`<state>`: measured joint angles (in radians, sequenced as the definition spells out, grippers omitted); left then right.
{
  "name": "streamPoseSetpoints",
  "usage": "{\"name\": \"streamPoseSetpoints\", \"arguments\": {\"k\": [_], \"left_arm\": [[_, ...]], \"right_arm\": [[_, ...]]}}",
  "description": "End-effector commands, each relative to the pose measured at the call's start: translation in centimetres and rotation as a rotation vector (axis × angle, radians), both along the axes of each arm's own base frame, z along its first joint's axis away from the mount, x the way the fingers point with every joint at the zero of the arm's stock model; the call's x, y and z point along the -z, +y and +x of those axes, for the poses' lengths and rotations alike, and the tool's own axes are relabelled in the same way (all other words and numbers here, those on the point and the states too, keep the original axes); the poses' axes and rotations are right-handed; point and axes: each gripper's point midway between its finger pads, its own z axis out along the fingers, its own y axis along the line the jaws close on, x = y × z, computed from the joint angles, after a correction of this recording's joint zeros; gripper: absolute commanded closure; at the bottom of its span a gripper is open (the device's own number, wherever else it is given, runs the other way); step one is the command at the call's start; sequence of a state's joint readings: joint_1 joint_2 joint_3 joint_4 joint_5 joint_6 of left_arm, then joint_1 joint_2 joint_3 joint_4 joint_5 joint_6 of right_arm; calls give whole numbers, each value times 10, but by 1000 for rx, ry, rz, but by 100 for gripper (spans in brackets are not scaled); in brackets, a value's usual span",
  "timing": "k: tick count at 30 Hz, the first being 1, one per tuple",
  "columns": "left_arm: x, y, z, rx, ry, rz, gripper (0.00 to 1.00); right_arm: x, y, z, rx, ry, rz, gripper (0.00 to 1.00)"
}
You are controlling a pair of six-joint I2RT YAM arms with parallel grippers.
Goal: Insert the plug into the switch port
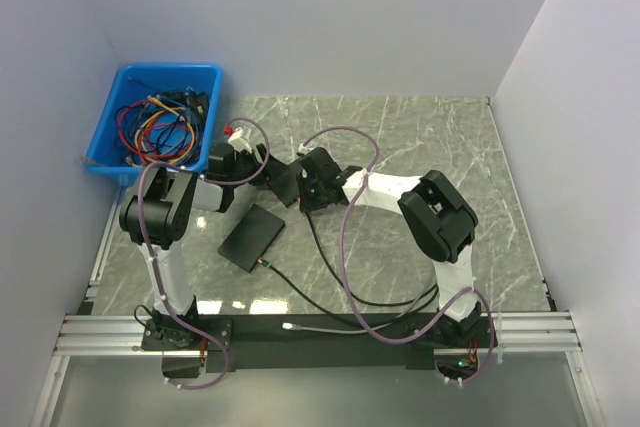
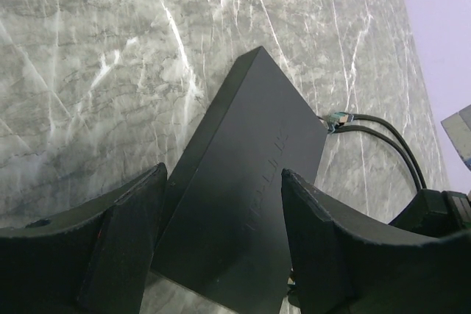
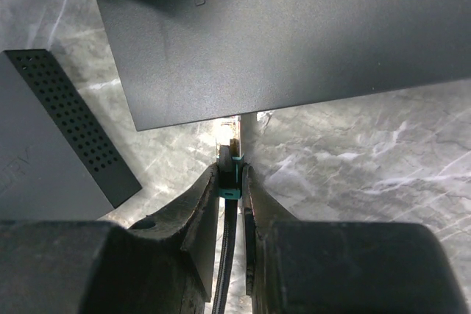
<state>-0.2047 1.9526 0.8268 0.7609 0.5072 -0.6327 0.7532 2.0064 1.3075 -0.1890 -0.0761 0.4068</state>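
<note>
Two black switches show in the top view: a small, tilted-looking one between my grippers and a flat one nearer the bases. My right gripper is shut on a teal-tabbed plug with a black cable. The plug's tip meets the near edge of the TP-Link switch; the port face is hidden. My left gripper is open, its fingers spread over a black switch. A second plug sits at that switch's far right corner. In the top view the left gripper faces the right gripper.
A blue bin of coloured cables stands at the back left. A black cable loops over the marble toward the arm bases. A vented switch side lies left of my right fingers. Walls close three sides.
</note>
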Motion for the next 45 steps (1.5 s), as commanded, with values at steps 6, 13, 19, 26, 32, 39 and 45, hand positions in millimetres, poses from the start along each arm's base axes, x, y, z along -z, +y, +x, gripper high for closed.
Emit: {"name": "streamPoseSetpoints", "arguments": {"k": [6, 13, 19, 26, 32, 39, 45], "left_arm": [[6, -12, -10, 70, 14, 21, 31], [12, -17, -13, 132, -1, 27, 31], [13, -22, -14, 181, -38, 30, 30], [19, -30, -20, 251, -62, -6, 32], [23, -35, -21, 288, -42, -14, 43], [33, -48, -29, 350, -16, 22, 53], [35, -51, -30, 361, -8, 26, 56]], "right_arm": [[-13, 12, 23, -9, -72, 3, 100], [-20, 16, 26, -75, -113, -7, 100], [-23, 10, 30, -109, -152, -52, 100], [-26, 14, 28, -174, -178, -42, 100], [-26, 16, 33, -212, -204, -60, 100], [-28, 27, 46, -223, -222, -48, 100], [-30, 34, 58, -207, -237, -40, 100]]}}
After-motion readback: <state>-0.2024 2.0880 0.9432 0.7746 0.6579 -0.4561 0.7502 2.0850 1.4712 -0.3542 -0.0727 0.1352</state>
